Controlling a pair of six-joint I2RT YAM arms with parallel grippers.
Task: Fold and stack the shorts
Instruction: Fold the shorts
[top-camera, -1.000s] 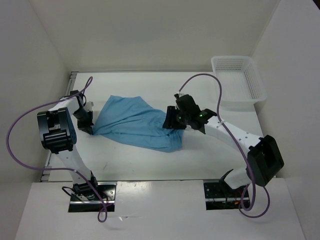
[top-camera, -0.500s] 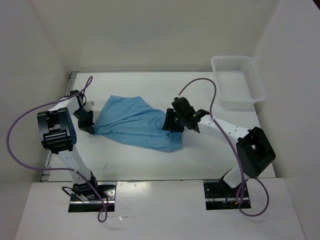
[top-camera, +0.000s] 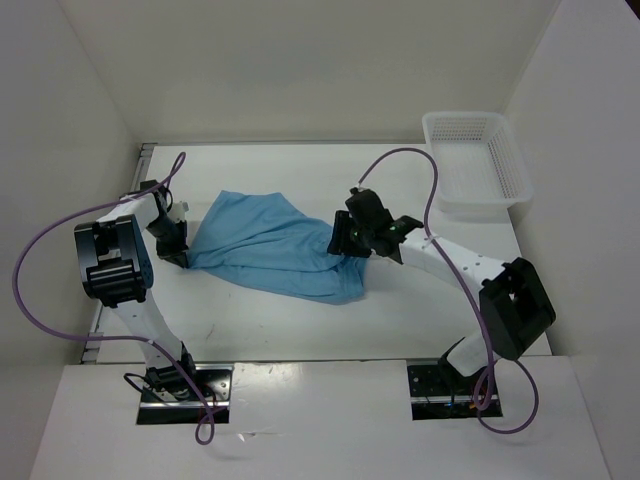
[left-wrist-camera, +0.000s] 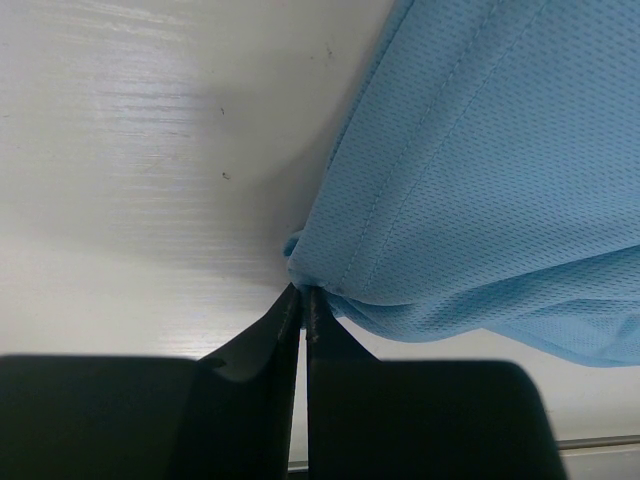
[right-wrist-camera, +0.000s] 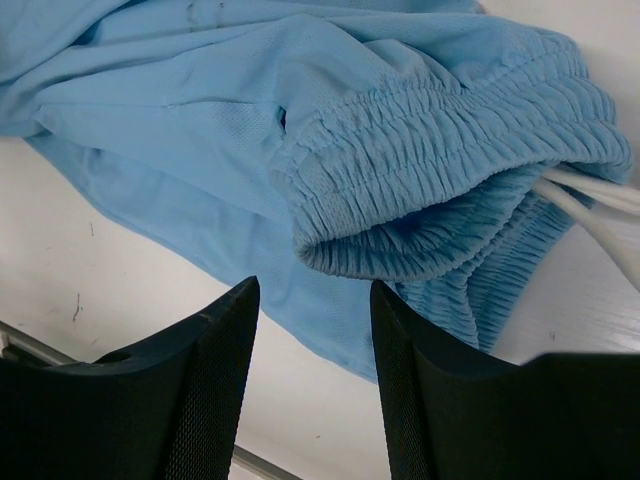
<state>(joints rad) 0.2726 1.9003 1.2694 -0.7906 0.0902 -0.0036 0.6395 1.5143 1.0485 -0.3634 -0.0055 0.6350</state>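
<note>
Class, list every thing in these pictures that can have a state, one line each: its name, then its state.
shorts: unfolded, rumpled, spread out.
drawstring: loose, trailing from the waistband.
left hand: shut on the shorts' hem.
right hand: open, above the waistband, gripping nothing.
basket: upright, empty.

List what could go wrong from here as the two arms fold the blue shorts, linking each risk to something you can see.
1. The left gripper is shut on only a small corner of the shorts, right at its fingertips; a pull could slip it free.
2. The right gripper is open near the bunched waistband; closing there may catch several layers.
3. The white drawstring trails loose and could snag.
</note>
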